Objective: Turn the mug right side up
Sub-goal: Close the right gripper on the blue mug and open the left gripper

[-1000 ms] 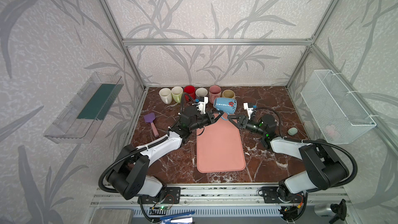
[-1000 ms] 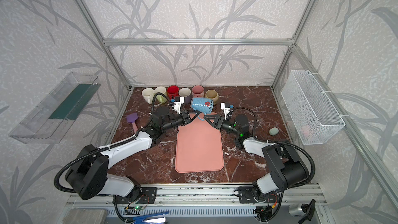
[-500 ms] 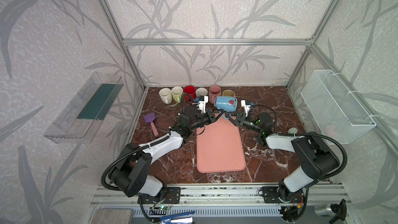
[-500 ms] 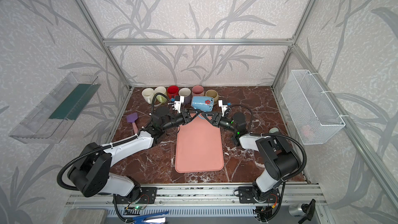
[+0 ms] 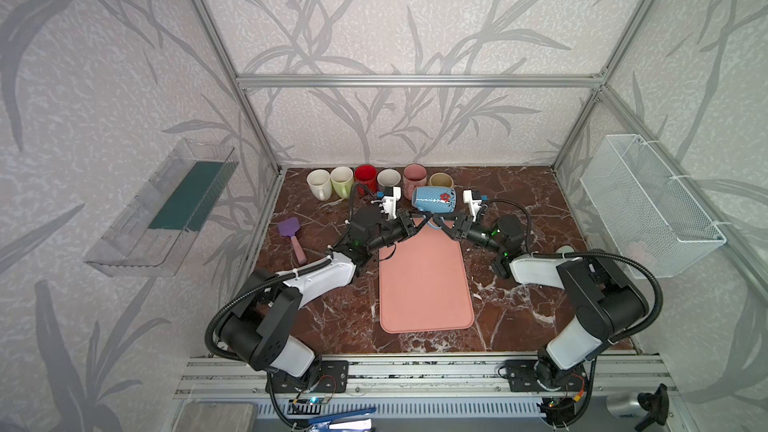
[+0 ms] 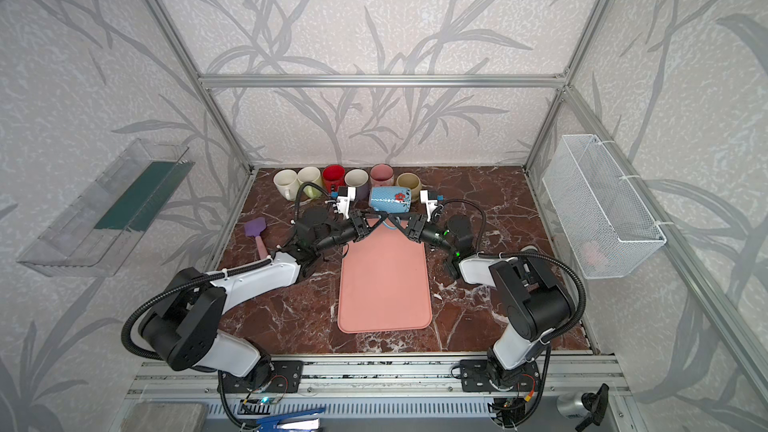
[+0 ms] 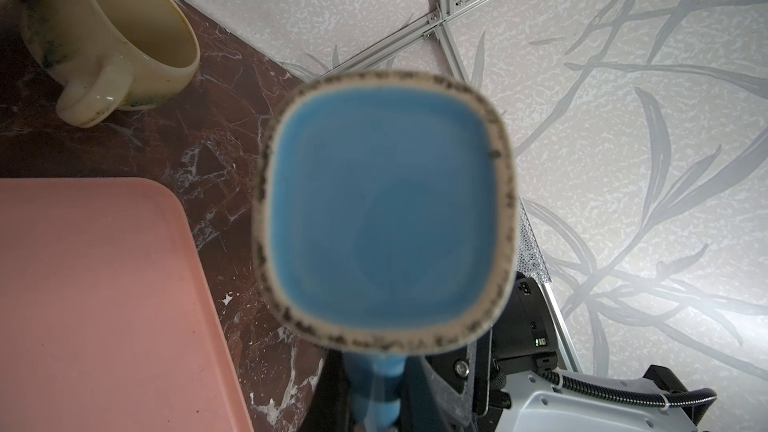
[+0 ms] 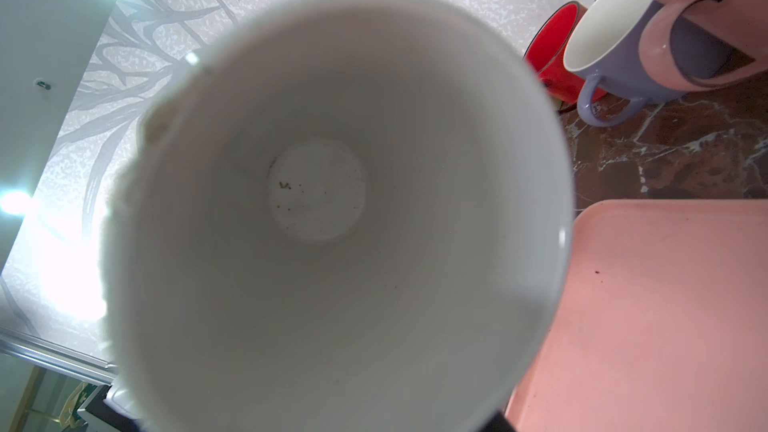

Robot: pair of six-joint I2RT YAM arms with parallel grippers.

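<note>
A blue mug (image 5: 434, 198) (image 6: 390, 198) with a red flower hangs on its side above the far end of the pink mat (image 5: 426, 284). My left gripper (image 5: 422, 218) (image 7: 376, 409) is shut on its blue handle (image 7: 376, 384). The left wrist view faces the mug's square base (image 7: 384, 209). The mouth points at my right gripper (image 5: 442, 224) (image 6: 401, 224), which sits close under the rim beside the handle. The mug's white inside (image 8: 332, 209) fills the right wrist view and hides those jaws. I cannot tell whether they touch the mug.
Several upright mugs line the back wall, from a white one (image 5: 318, 180) to a beige one (image 5: 441, 180) just behind the held mug. A purple spatula (image 5: 293, 234) lies to the left. A wire basket (image 5: 648, 205) and a clear shelf (image 5: 162, 205) hang on the side walls.
My right gripper has moved left up to the mug's mouth and its jaws have narrowed. The left gripper has kept its hold on the handle and turned the mug slightly.
</note>
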